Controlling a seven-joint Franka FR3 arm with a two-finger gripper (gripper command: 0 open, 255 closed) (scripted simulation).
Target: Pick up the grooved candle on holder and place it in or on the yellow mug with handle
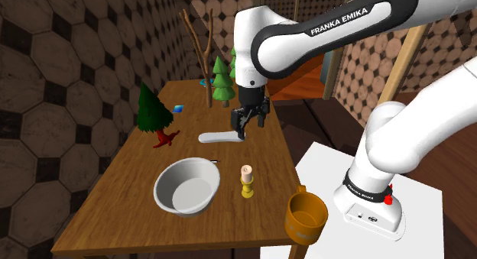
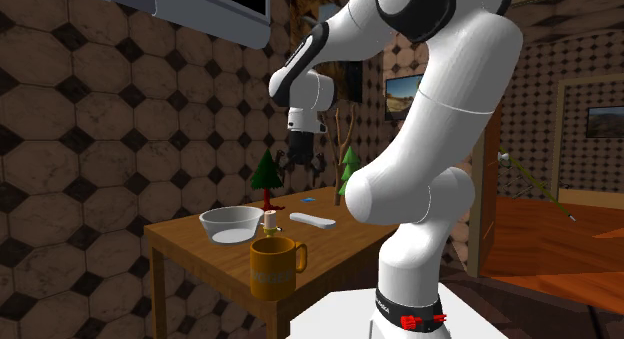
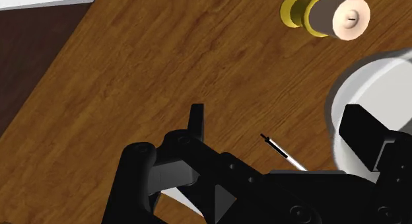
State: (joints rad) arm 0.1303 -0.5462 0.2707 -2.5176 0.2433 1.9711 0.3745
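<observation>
above candle: open | bowl: just beside candle | mug mouth: unobstructed

The counter is brown wood with plain lengthwise grain and a soft sheen. The candle looks pale and matt, and its holder is a smooth, faintly glossy yellow. The mug is smooth ochre-yellow with a dull shine. The bowl is smooth, plain grey-white. The hand is matt black, and the arm has a glossy white shell.
</observation>
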